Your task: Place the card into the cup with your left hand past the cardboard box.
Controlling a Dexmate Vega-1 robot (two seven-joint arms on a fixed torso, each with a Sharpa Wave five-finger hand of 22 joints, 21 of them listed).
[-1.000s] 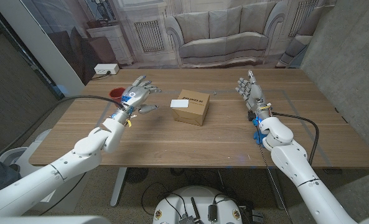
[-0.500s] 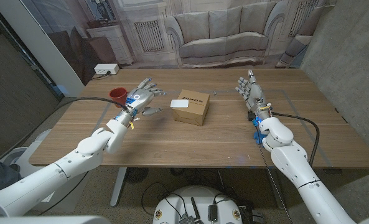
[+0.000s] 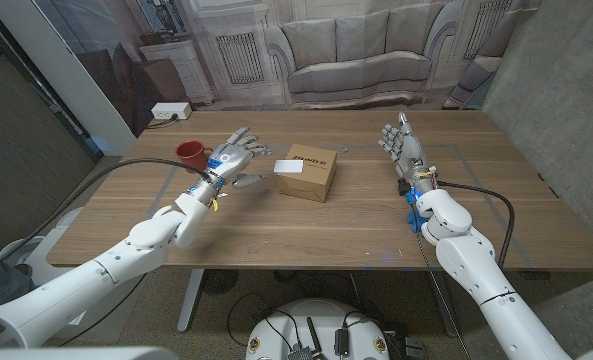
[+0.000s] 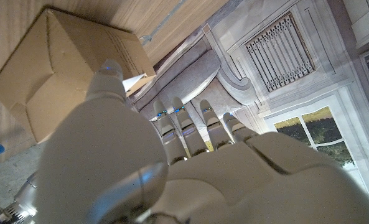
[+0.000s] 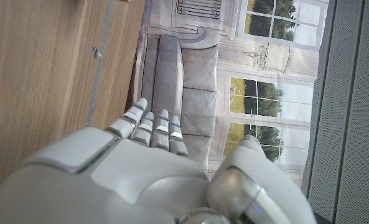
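Atop cardboard box (image 3: 309, 171), white card (image 3: 288, 168), flat

In the head view the left hand (image 3: 232, 160) covers the near right side of the small red cup (image 3: 188, 152), and the cup's inside cannot be made out. The brown cardboard box (image 4: 63, 68) in the left wrist view is partly hidden behind that hand's fingers (image 4: 178, 127). Any printing on the white card (image 3: 289, 167) on top of the box is too small to read
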